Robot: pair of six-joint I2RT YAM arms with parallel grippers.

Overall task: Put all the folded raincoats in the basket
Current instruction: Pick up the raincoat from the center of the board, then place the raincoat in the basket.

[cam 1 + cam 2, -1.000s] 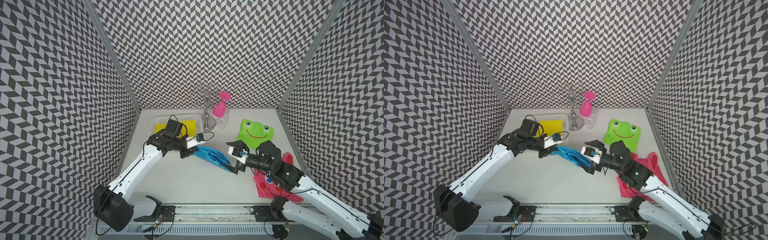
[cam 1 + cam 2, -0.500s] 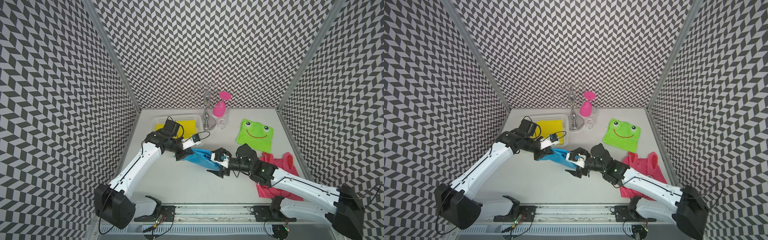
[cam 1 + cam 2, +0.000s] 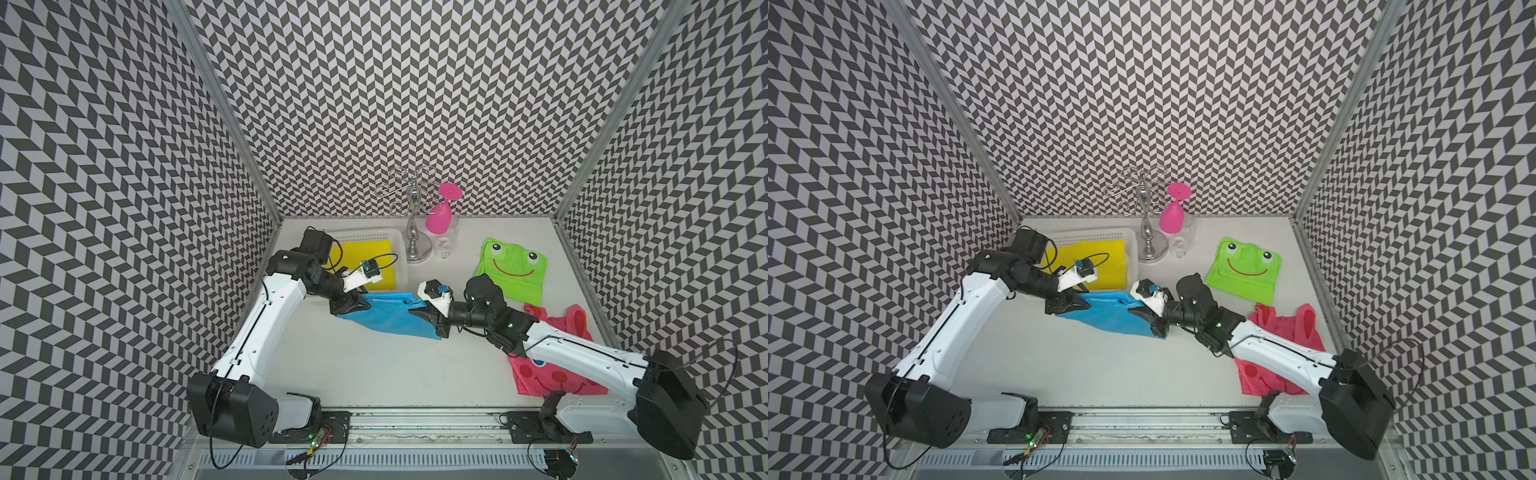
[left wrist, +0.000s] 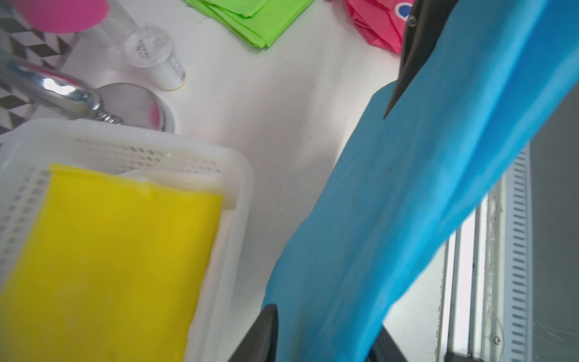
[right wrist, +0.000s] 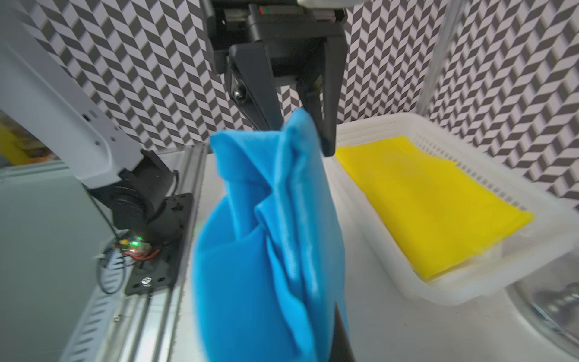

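Basket (image 3: 365, 237) holds a folded yellow raincoat (image 3: 374, 250); blue raincoat (image 3: 386, 316) hangs beside it.

This was a robotics lab test cell. Three walls (image 3: 415, 91) papered in a black-and-white chevron pattern boxed in a plain white surface (image 3: 374, 374), joined at the corners by bare aluminium posts (image 3: 222, 106). Along the lower edge of both top views a metal rail (image 3: 424, 415) carried the bolted bases of the left arm (image 3: 270, 324) and right arm (image 3: 582, 357), with a small circuit board (image 3: 318, 437) showing a green light beside it. A few household props, a white basket (image 3: 401, 257), a chrome glass rack (image 3: 412, 232) and a frog-faced green raincoat (image 3: 513, 270), lay staged across the upper part of the surface.
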